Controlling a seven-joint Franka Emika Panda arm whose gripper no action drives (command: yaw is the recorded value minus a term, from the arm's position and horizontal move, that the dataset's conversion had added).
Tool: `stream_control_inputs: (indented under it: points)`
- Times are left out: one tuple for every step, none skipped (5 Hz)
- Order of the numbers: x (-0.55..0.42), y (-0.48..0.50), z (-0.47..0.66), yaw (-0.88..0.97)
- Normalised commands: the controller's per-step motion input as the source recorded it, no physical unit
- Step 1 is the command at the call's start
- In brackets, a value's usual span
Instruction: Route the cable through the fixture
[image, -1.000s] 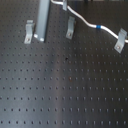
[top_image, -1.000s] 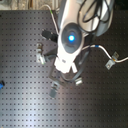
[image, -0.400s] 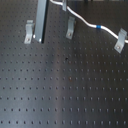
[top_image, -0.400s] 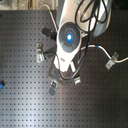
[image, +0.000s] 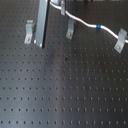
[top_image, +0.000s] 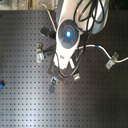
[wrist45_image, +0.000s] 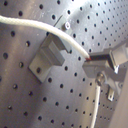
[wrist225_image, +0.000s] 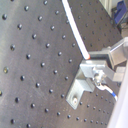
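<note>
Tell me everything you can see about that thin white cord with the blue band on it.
The cable is a thin, flexible white cord with a rope-like surface in the first wrist view. One short blue band wraps it. In the first exterior view it runs in a gentle wave from the arm across the black perforated board, passing two small grey metal clips. In both wrist views the gripper appears to hold it by its fingertips. How tight that grip is cannot be told.

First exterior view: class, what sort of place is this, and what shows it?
Probably a robotics lab bench: a black perforated breadboard table, small metal clip fixtures bolted to it, and a white cable strung between them.
</note>
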Motion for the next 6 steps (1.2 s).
stream_control_inputs:
  points:
    - [-0.010,-0.091,0.37,0.00]
    - [0.001,0.001,0.04,0.00]
    - [0.004,0.007,0.28,0.20]
    - [-0.010,-0.022,0.23,0.29]
    - [-0.086,-0.186,0.15,0.17]
    - [-0.152,-0.243,0.17,0.00]
